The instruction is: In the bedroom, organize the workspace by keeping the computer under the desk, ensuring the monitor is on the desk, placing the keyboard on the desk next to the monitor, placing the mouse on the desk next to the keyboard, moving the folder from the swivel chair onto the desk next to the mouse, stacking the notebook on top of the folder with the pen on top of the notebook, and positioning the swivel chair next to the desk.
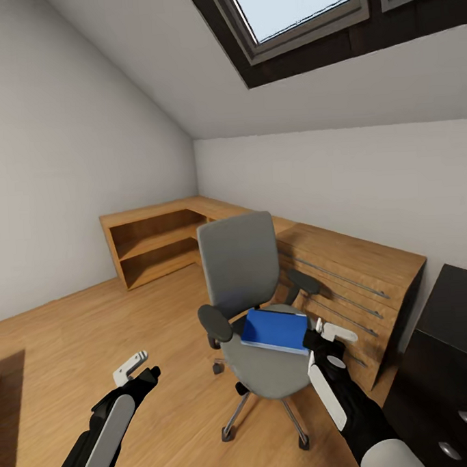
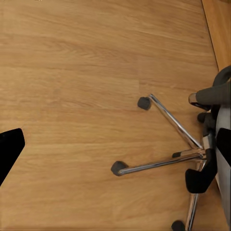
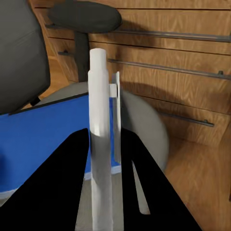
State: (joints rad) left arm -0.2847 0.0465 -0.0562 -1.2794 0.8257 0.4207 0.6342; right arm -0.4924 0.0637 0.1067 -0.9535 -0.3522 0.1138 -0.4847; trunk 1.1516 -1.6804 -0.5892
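A: We're in an attic bedroom, sloped ceiling, skylight overhead, wooden floor. The swivel chair stands in front of us, near a light wooden drawer chest.

B: And the folder lies flat on the chair's seat, blue, its near corner hidden behind our right gripper.

A: That right gripper's fingers are clamped on the pen, which stands upright between them just above the seat's edge. Its lower end is cut off by the right wrist view's frame.

B: Our left gripper hangs over bare floor, well apart from the chair. We can't tell whether its jaws are parted.

A: At far right, a black drawer unit is cut off at the frame's edge. Behind the chair, low wooden shelving sits along the wall.
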